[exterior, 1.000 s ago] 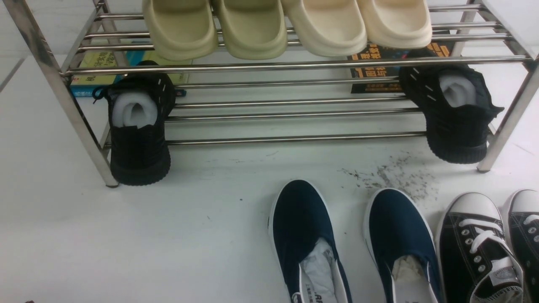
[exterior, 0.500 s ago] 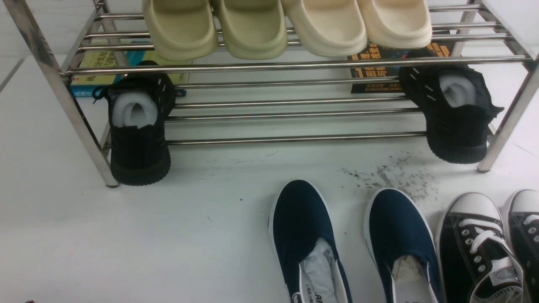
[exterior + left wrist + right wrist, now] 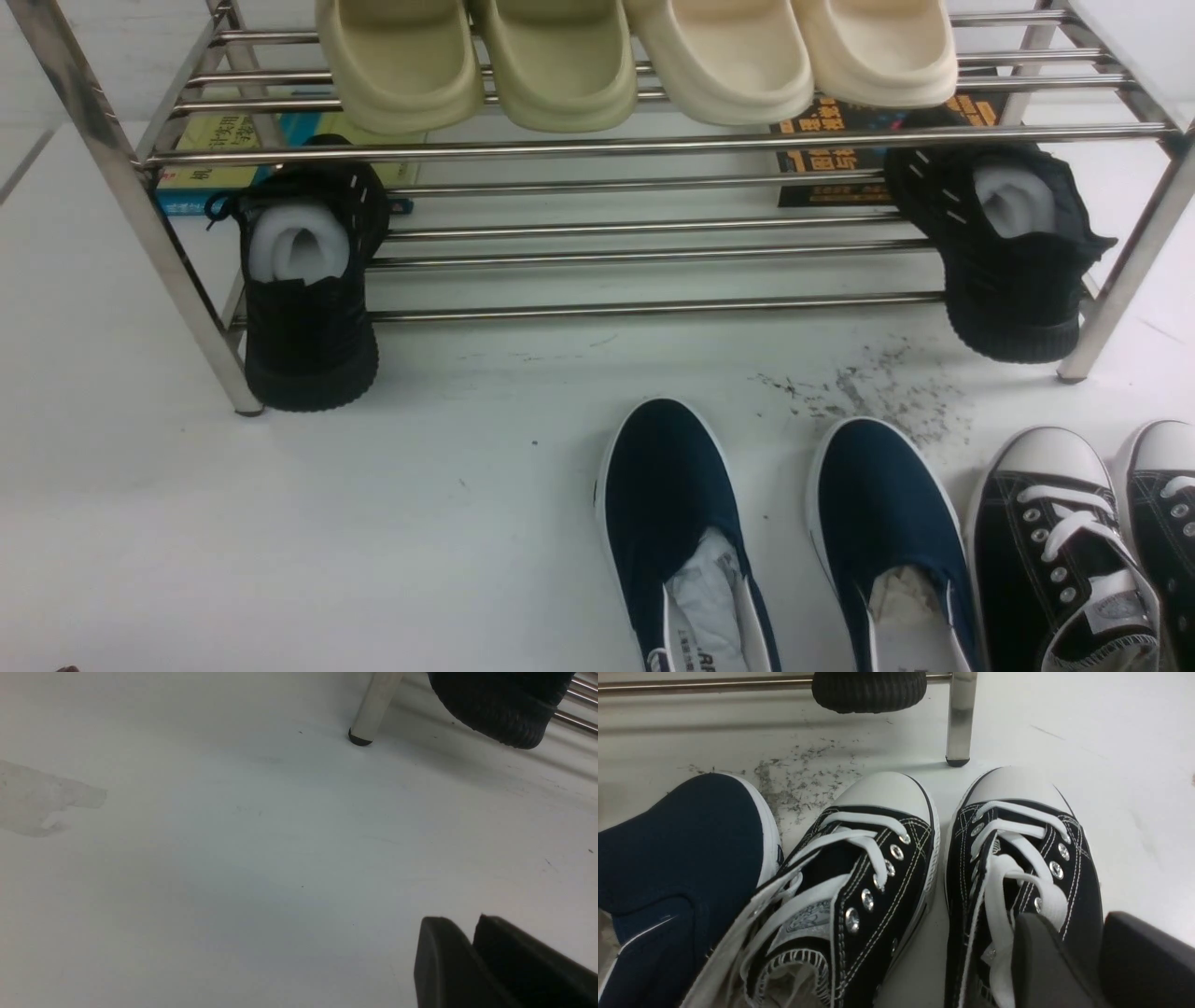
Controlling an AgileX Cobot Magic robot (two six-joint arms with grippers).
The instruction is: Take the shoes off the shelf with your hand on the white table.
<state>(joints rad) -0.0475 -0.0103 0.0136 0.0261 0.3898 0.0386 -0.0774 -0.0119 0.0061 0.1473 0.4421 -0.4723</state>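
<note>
I have the black lace-up sneakers [image 3: 1088,551] standing on the white table [image 3: 280,523] at its near right corner, toes toward the shelf [image 3: 653,145]. My front camera cuts off the right one at the frame edge and both heels at the bottom; the right wrist camera shows the pair side by side, almost touching. The navy slip-ons [image 3: 775,541] sit just left of them, heels also cropped. On the lower tier, a black knit shoe [image 3: 308,299] hangs at each end, heels drooping over the front bar; beige slides [image 3: 635,61] fill the top tier, toes out of frame. Neither arm appears in my front view. The left gripper [image 3: 472,947] shows its fingers nearly together over bare table; the right gripper [image 3: 1099,952] has its fingers nearly together, above the right sneaker, holding nothing. Nothing has shifted since the earlier frames.
</note>
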